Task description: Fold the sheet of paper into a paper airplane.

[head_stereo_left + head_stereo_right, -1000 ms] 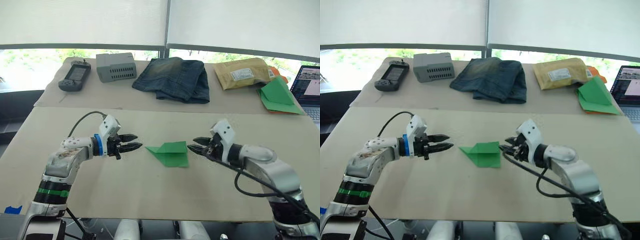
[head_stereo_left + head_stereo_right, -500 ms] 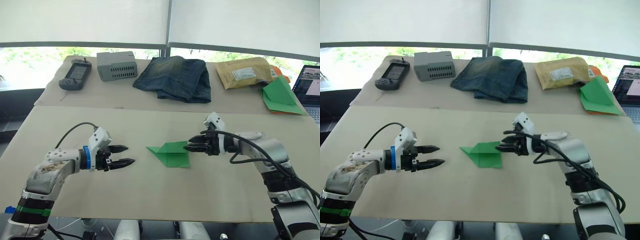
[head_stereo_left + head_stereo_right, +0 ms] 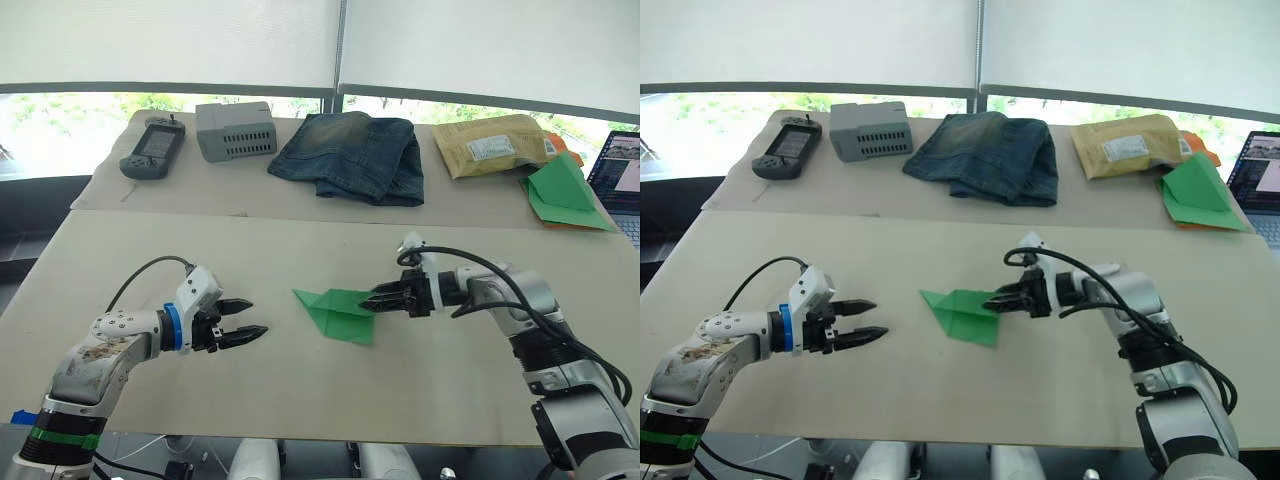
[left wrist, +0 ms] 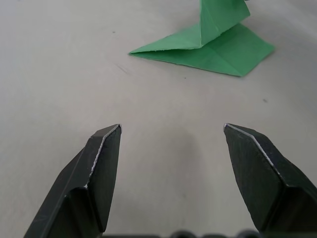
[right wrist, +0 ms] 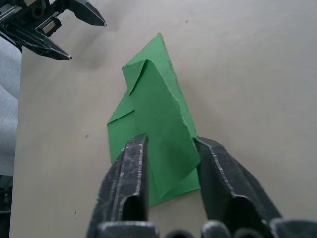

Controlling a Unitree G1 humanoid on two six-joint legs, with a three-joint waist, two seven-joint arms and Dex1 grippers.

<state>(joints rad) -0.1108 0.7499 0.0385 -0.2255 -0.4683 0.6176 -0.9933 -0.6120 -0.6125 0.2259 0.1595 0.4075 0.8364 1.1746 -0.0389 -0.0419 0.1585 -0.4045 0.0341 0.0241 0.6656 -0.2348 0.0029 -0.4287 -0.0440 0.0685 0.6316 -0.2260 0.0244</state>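
The paper airplane [image 3: 340, 314], a bright green folded wedge with layered creases, lies on the beige desk [image 3: 300, 400] a little below the middle of the head-camera frames, its narrow point aimed toward the left of the frame. The right gripper [image 3: 372, 302] reaches in from the right side of the frame and meets the wedge at its wide end; in the right wrist view its two black fingers [image 5: 128, 188] stand on either side of a raised fold of the green paper, partly closed around it, though whether they actually pinch the paper cannot be told. One flap of the wedge stands up from the flat part, as the left wrist view shows [image 4: 208, 42]. The left gripper [image 3: 244, 320] sits at the lower left of the frame, pointing toward the wedge but well apart from it, its fingers [image 4: 101, 171] spread wide with nothing between them, just above the bare desk. Along the top of the frame a second surface carries a black handheld device [image 3: 150, 150] at upper left, a grey box [image 3: 236, 130] beside it, folded jeans [image 3: 350, 155] in the upper middle, a tan padded envelope [image 3: 495, 145] to their right, and a larger green triangular paper stack [image 3: 565, 192] at the upper right, next to a laptop [image 3: 622, 172] at the right edge.
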